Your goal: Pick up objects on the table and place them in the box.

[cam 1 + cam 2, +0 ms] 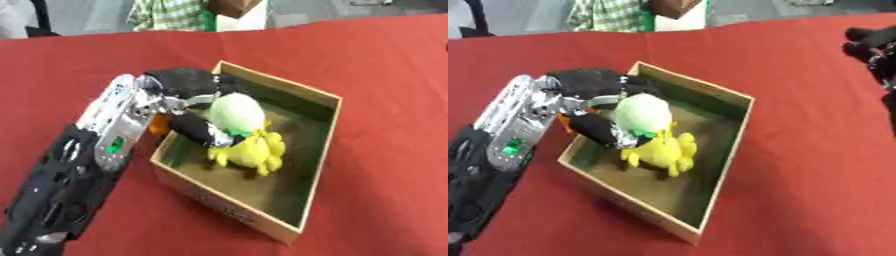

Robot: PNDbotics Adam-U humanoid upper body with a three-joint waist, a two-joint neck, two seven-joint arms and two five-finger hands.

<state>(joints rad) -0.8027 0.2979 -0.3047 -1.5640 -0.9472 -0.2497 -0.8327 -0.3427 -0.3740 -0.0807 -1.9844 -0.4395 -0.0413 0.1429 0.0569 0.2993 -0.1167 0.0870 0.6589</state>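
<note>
Box on red tablecloth, perhaps felt.

The box sits on the counter, near the middle. The left hand reaches in from the left, over the box's left wall. Its fingers are spread open round a ball above the inside of the box. A toy lies in the box, just under the ball. The right hand shows far off at the right edge.
</note>
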